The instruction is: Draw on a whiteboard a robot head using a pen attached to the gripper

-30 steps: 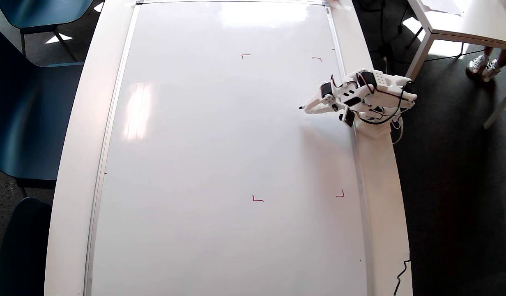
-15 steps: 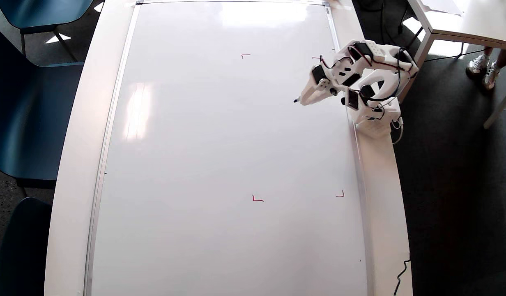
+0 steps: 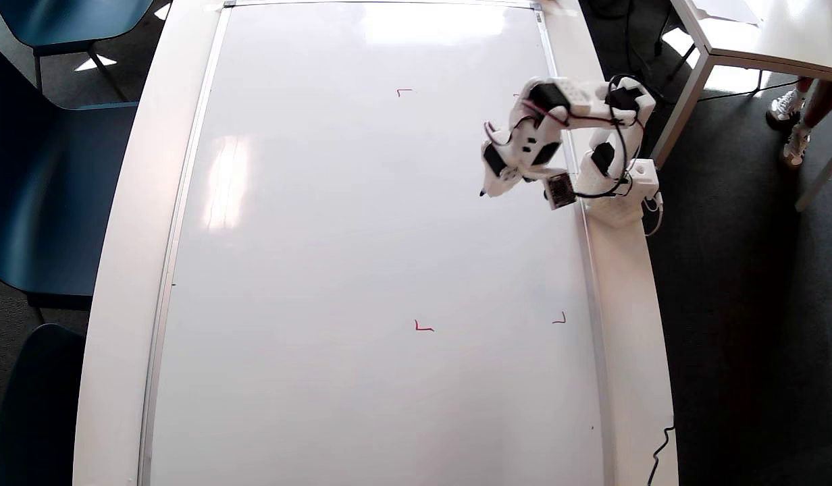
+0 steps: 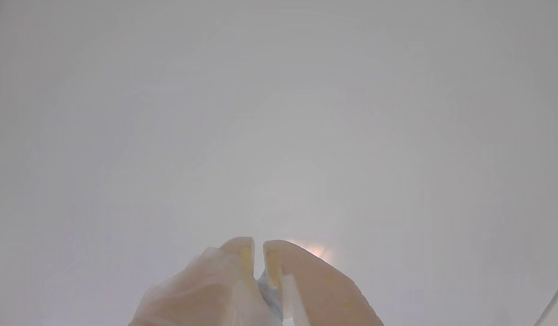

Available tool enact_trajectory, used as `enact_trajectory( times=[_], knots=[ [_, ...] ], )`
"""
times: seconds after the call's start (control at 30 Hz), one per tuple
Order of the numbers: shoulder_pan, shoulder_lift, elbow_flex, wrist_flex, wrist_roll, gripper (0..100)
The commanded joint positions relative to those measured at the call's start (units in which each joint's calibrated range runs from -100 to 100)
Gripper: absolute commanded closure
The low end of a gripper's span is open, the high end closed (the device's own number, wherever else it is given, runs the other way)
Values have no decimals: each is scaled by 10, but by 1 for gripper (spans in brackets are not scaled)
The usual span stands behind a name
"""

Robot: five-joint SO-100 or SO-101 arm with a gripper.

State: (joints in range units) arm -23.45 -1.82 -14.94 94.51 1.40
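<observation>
In the wrist view the gripper point(image 4: 259, 246) fills the bottom edge, its two pale fingers point(image 4: 306, 280) drawn almost together with only a thin slit between them. A bluish-white patch shows low in that slit; whether it is the pen is hard to make out, and the tip is hidden from this camera. Everything beyond the fingers is featureless white board.

In the overhead view the gripper point(image 3: 491, 187) points down and left, and the pen point(image 3: 483, 194) shows only as a small dark tip jutting past the claw; its body is lost against the white plastic. Whether the tip touches the whiteboard point(image 3: 335, 256) cannot be told. The tip sits inside the board's right edge, below the upper right red corner mark, which the arm point(image 3: 578, 101) partly covers. Three other red marks point(image 3: 423, 327) lie bare on the board. No drawn line is visible. A blue chair point(image 3: 44, 182) stands left of the board, a small white table point(image 3: 760, 40) beyond its upper right corner.
</observation>
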Motion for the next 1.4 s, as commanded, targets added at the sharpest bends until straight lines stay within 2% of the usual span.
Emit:
enact_trajectory(
  times=[0.0,0.13,0.33,0.63,0.93,1.37],
  knots=[
    [-1,62,-29,-40,116,99],
    [-3,115,-61,-135,223,99],
    [-19,212,-146,-221,287,99],
    [-74,332,-211,-228,397,99],
    [-87,365,-206,-224,462,99],
    [-78,405,-210,-293,476,99]
  ],
)
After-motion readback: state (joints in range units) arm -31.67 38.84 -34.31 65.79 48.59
